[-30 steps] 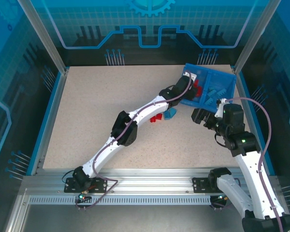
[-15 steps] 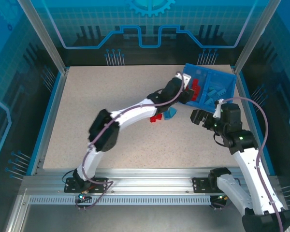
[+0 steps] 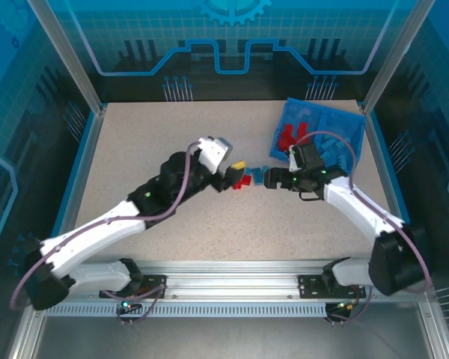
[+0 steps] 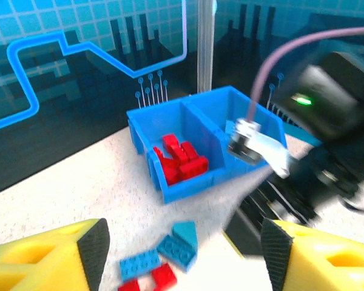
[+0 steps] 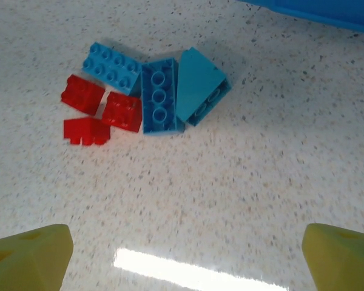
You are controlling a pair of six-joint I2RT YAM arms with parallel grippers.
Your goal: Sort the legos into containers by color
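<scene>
Well, it looks mostly done; red ones (image 4: pixel 181 159) lie in the left half of the tray (image 4: pixel 194 185), blue ones (image 3: pixel 333 143) in the right half; three red (image 5: pixel 109 112) and three blue (image 5: pixel 161 97) wait on the worktop (image 5: pixel 230 182) near it; both jaws are open and hold nothing.

A speckled beige tabletop (image 3: pixel 150 142) fills the middle of the overhead view, edged on its left by a blue strip (image 3: pixel 69 191). Two aluminium posts rise at its far corners, one on the left (image 3: pixel 63 52) and one on the right (image 3: pixel 393 56). Between them stands a dark back panel (image 3: pixel 232 37) printed with light blue circuit lines and a gear. A slotted aluminium rail (image 3: pixel 232 288) runs along the near edge. In the right wrist view, a bright streak of glare (image 5: pixel 188 270) lies on the tabletop.
</scene>
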